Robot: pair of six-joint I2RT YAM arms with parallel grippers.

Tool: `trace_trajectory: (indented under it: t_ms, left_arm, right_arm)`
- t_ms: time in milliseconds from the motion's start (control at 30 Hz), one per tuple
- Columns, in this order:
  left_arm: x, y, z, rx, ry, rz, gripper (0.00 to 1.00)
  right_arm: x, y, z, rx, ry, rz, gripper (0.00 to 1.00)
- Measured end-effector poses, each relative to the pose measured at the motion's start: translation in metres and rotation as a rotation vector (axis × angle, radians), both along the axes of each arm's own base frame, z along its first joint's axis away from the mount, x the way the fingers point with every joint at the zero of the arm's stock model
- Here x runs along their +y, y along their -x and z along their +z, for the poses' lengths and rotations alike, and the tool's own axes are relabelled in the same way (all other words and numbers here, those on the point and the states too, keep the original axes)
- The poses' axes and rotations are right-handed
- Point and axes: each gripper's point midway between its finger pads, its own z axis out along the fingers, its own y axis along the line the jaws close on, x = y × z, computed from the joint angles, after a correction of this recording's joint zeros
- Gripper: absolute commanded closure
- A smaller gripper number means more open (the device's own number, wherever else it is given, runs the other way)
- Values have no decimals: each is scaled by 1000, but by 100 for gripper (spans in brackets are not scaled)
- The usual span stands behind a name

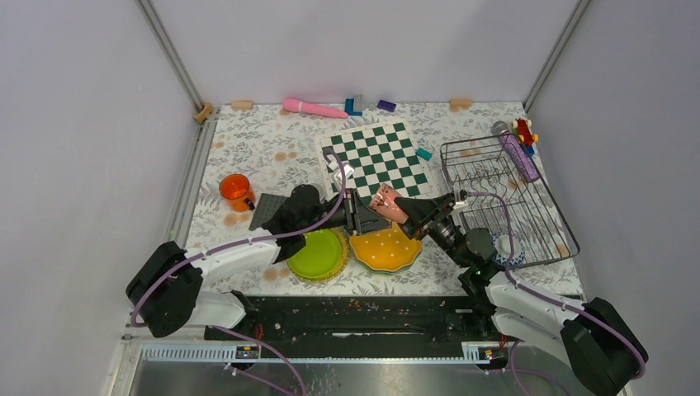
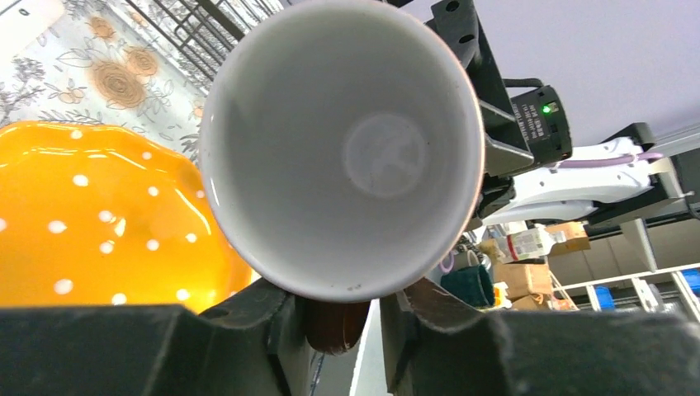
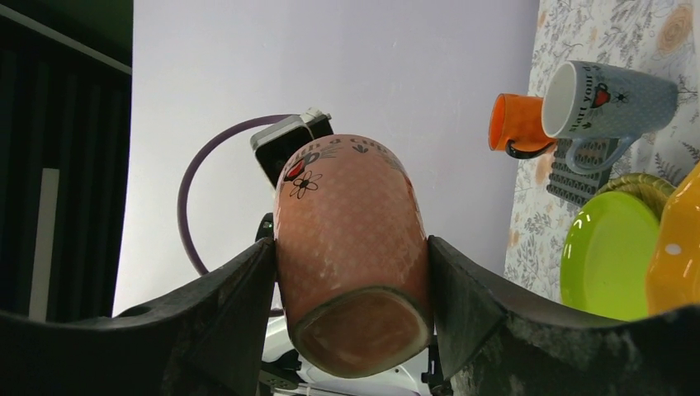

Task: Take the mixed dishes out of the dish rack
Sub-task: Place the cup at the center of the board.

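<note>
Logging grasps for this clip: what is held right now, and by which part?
The right claw clamps the pink cup across its sides near the base. The left claw straddles its handle; grip there unclear.

text | grey mug (image 3: 627, 103) | reads "start your" | rest unreadable

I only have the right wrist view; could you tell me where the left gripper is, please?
Observer: The left gripper faces the mouth of the pink cup, the handle between its fingers, a gap on one side.
Operator: Is anything inside the cup?
Observer: No, its white inside is empty.
Operator: Is the dish rack empty?
Observer: No; a purple tube lies at the far end of the dish rack, and seemingly a patterned bowl at its near corner.
</note>
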Motion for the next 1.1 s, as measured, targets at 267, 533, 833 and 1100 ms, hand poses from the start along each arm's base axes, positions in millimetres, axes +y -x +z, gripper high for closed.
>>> trace_trajectory:
  t_ms: [267,533,833,1100]
  left_arm:
    - [2,6,30,4,95,-13,100]
    - [15,16,15,-24,57,-6,100]
    - [29,39,19,-113,-5,17,100]
    - [44,46,-13,-128,-185,107,100]
  right_arm:
    - [3,-1,28,-68,-22,-3,37]
    - [17,6,10,-42,99,55,0]
    - [-14,1,-2,-66,311,-110,0]
    - [-64,-3,-1,-123,625,-309,1]
